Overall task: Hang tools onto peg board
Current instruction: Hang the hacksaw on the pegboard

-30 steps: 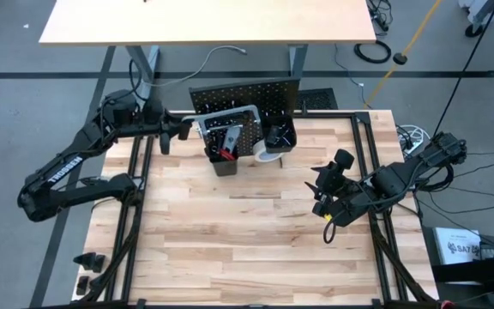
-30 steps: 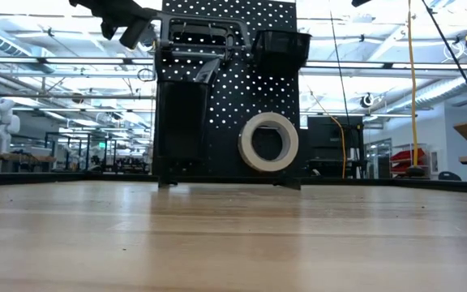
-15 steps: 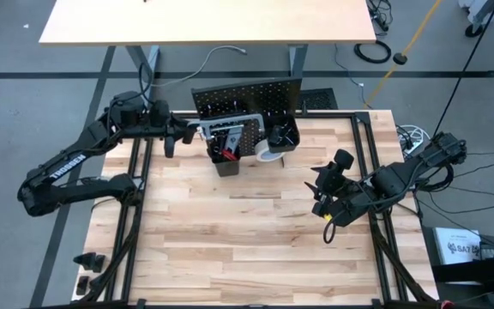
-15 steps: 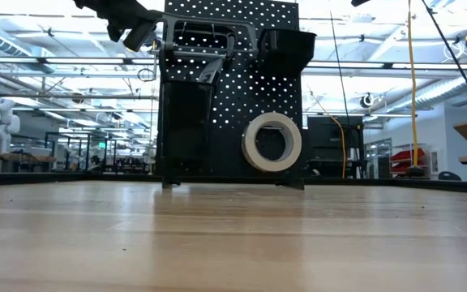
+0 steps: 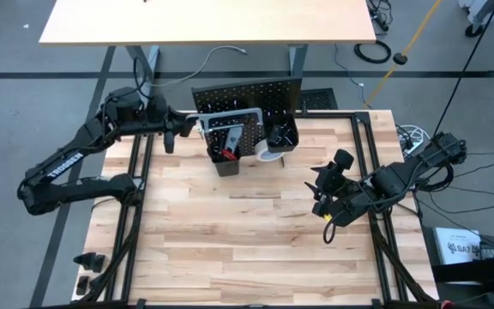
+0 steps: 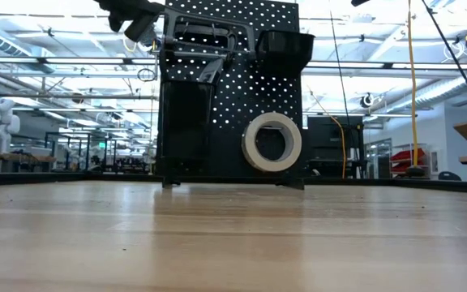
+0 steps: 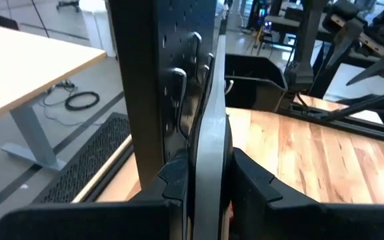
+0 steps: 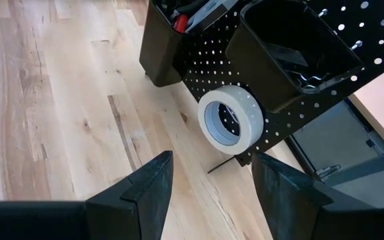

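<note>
The black peg board (image 5: 245, 93) stands upright at the table's far edge, with two black bins (image 6: 183, 122) (image 6: 286, 45) on its front. A white tape roll (image 6: 272, 142) hangs on it, low down; it also shows in the right wrist view (image 8: 231, 120). Red-handled and dark tools stick out of the left bin (image 5: 225, 148). My left gripper (image 5: 183, 129) is shut on the grey hacksaw, held along the board's upper front (image 6: 209, 32). My right gripper (image 5: 322, 196) is open and empty above the table's right part. My left gripper pinches the hacksaw's grey bar (image 7: 207, 170) at its left end between its two fingers. The fingers come level from the table's left and lie along the bar. The hacksaw is clear of the table, about level, close against the board's hooks (image 7: 179, 80).
A tan desk (image 5: 204, 21) stands beyond the table's far edge. Bare wooden tabletop (image 5: 230, 240) lies in front of the board. Black frame rails (image 5: 135, 197) run along the table's left and right sides.
My left gripper, still shut on the hacksaw, has gone a little toward the table's right and then up along the board's upper front. The peg board has shifted slightly to the right.
</note>
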You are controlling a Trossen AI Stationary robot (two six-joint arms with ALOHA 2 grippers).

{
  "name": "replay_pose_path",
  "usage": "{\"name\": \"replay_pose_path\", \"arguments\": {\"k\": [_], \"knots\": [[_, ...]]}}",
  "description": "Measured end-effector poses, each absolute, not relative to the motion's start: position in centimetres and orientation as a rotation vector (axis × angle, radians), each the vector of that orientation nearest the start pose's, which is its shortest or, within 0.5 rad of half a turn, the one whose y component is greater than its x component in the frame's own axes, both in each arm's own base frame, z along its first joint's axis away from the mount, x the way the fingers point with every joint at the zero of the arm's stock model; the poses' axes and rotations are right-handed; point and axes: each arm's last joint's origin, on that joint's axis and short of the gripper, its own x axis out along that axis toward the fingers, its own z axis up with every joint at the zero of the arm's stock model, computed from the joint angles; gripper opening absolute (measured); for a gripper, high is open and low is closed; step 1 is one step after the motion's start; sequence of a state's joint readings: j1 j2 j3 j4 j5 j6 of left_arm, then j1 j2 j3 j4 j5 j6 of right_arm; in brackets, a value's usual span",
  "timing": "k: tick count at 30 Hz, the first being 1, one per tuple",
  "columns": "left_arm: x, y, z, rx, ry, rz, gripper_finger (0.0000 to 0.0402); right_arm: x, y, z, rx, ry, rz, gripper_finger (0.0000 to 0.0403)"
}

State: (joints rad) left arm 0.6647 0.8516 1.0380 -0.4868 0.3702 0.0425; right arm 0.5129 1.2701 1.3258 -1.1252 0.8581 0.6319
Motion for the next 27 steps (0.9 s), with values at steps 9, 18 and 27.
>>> {"name": "replay_pose_path", "arguments": {"k": [9, 18, 27], "knots": [[15.3, 9.7, 37.1, -0.13, 0.365, 0.257, 0.0065, 20.7, 9.1, 35.3, -0.089, 0.679, -0.544, 0.0196], [15.8, 9.7, 37.0, -0.118, 0.369, 0.277, 0.0065, 20.7, 9.1, 35.3, -0.092, 0.681, -0.542, 0.0196], [15.7, 9.8, 37.0, -0.114, 0.368, 0.301, 0.011, 20.7, 9.1, 35.3, -0.091, 0.68, -0.542, 0.0196]]}}
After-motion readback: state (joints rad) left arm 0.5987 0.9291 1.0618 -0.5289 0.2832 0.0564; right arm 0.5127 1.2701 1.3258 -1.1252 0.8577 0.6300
